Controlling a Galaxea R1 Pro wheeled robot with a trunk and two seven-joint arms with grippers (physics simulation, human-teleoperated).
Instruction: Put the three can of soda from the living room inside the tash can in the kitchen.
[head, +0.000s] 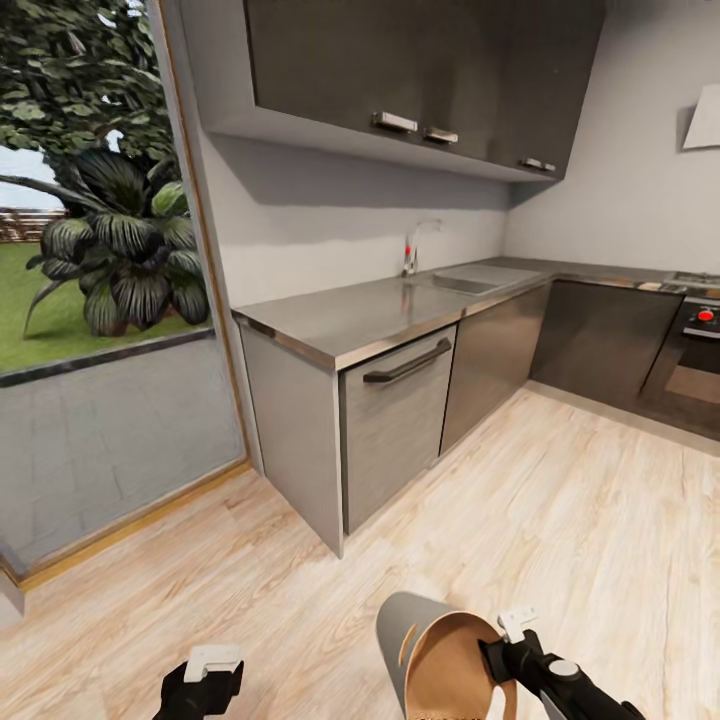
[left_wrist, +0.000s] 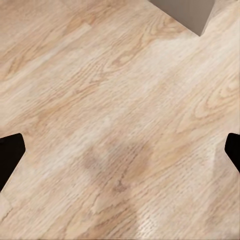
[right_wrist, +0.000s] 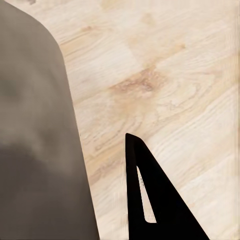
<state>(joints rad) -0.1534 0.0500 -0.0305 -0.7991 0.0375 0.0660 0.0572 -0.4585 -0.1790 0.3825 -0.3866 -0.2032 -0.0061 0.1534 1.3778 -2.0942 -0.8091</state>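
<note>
Tilting its open mouth toward the frame's right, the bin (head: 425, 650) sits at bottom centre, rim at the right hand (head: 510, 655), grip unclear; the left hand (head: 205, 678) spreads wide, empty; no cans visible.

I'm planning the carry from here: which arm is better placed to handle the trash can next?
The right. Its gripper is at the rim of the trash can, seemingly gripping it, while the left gripper hangs open over bare wood floor, apart from the can.
</note>
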